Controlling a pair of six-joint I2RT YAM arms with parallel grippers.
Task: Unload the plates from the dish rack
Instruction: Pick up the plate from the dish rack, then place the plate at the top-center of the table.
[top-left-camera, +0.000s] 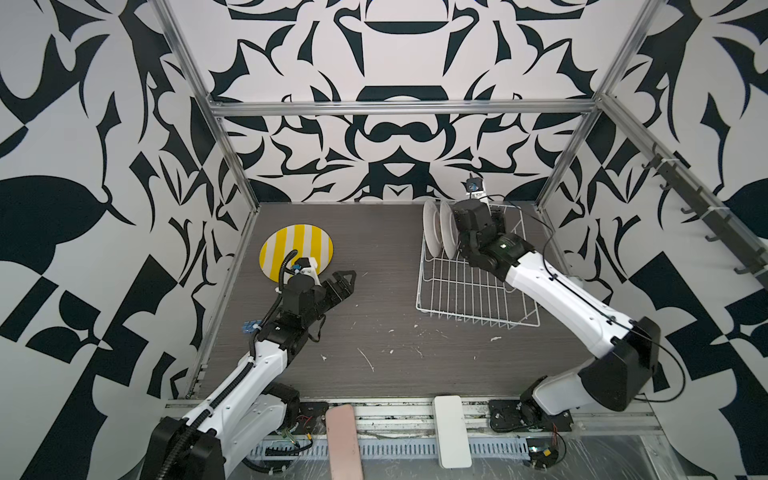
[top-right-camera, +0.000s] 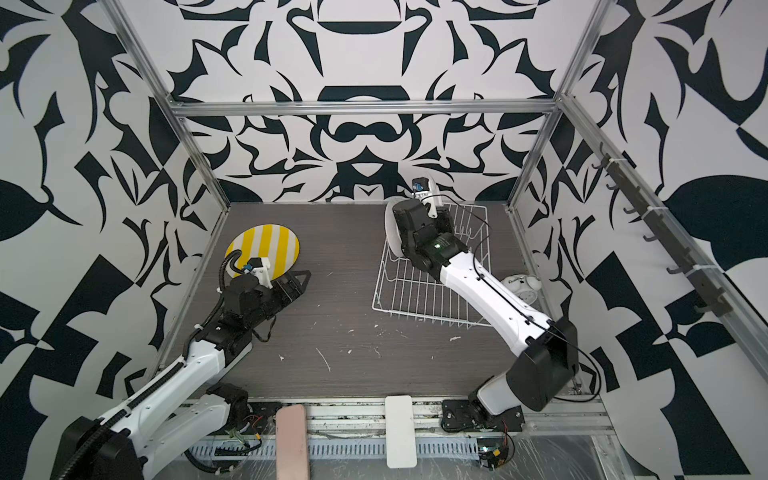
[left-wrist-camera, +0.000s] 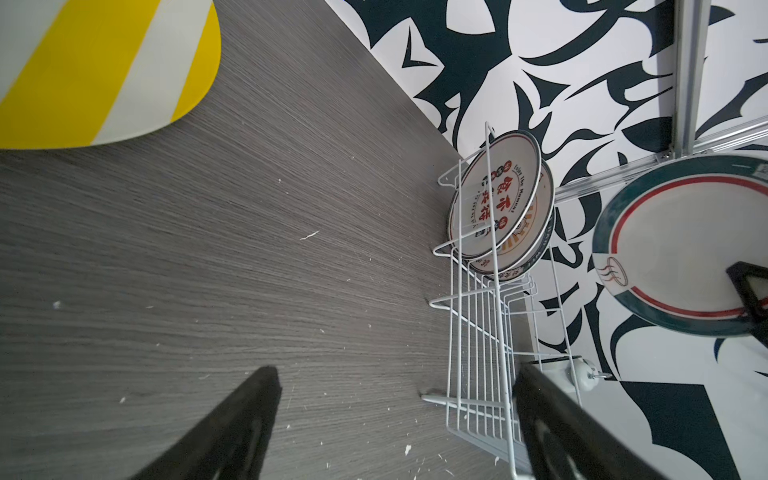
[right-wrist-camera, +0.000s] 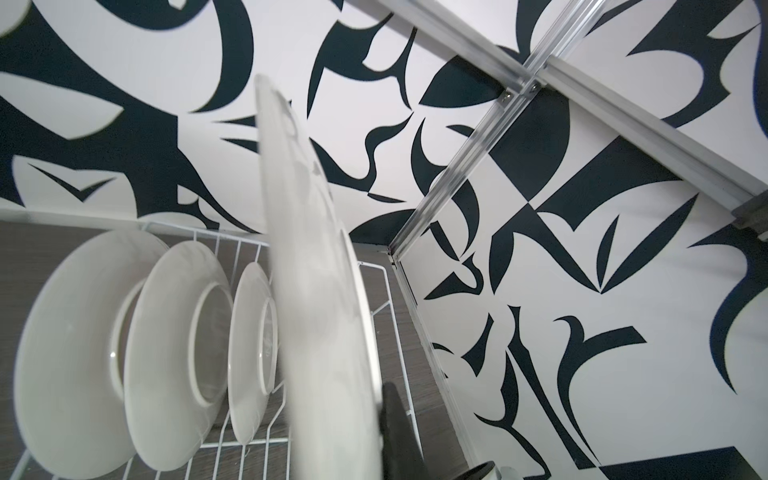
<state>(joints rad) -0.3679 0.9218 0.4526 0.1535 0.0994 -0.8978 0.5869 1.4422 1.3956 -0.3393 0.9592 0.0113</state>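
Observation:
The white wire dish rack (top-left-camera: 473, 291) sits at the back right of the table. Three white-backed plates (right-wrist-camera: 75, 353) stand upright in its tines; in the left wrist view the front one shows red printed characters (left-wrist-camera: 494, 195). My right gripper (right-wrist-camera: 357, 419) is shut on the rim of another plate (left-wrist-camera: 681, 245), green-rimmed with a red ring, held upright above the rack. A yellow-and-white striped plate (top-left-camera: 296, 249) lies flat at the back left. Beside it, low over the table, my left gripper (top-left-camera: 347, 280) is open and holds nothing.
A white twin-bell alarm clock (top-right-camera: 521, 286) lies behind the right arm, next to the rack. A pink pad (top-left-camera: 343, 440) and a white pad (top-left-camera: 451, 430) rest on the front rail. Aluminium posts frame the corners. Small white flecks dot the tabletop.

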